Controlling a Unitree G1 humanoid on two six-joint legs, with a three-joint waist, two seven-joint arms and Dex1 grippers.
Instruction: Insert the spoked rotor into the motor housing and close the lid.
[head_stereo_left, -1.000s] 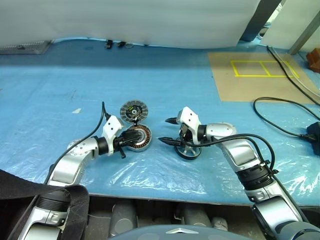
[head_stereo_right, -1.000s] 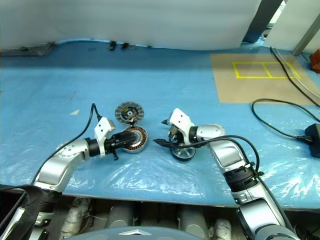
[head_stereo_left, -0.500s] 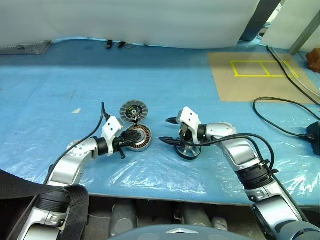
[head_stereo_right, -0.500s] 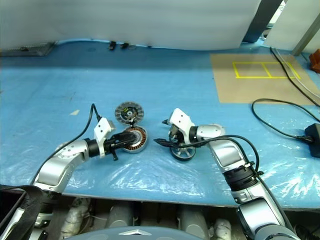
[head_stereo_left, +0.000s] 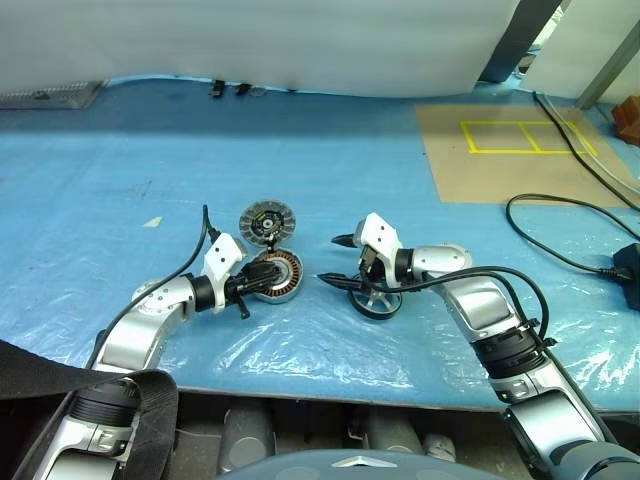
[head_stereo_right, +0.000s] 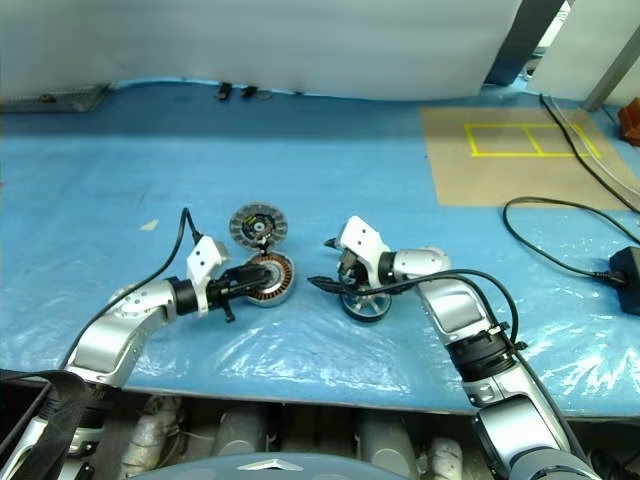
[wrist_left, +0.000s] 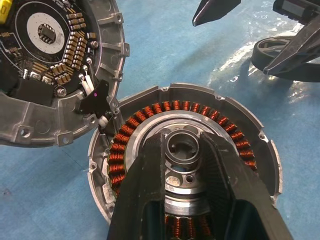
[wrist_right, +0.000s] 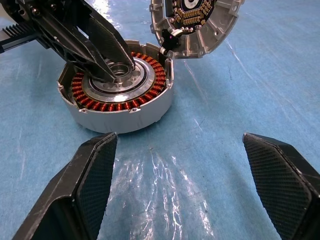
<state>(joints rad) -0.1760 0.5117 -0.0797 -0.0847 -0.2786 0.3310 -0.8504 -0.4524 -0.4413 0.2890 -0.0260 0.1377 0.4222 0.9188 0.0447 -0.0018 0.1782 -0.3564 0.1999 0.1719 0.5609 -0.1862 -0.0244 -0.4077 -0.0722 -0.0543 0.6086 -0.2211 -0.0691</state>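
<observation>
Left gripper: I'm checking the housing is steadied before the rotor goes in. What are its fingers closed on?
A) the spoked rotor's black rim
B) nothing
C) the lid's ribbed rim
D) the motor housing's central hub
D: in the left wrist view, the left gripper has its fingers either side of the hub at the centre of the motor housing.

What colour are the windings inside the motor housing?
Copper-orange, clearest in the left wrist view of the motor housing.

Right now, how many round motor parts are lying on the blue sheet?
3: the motor housing at the left gripper, the lid just behind it touching its rim, and the spoked rotor under the right gripper. None looks hidden.
</observation>
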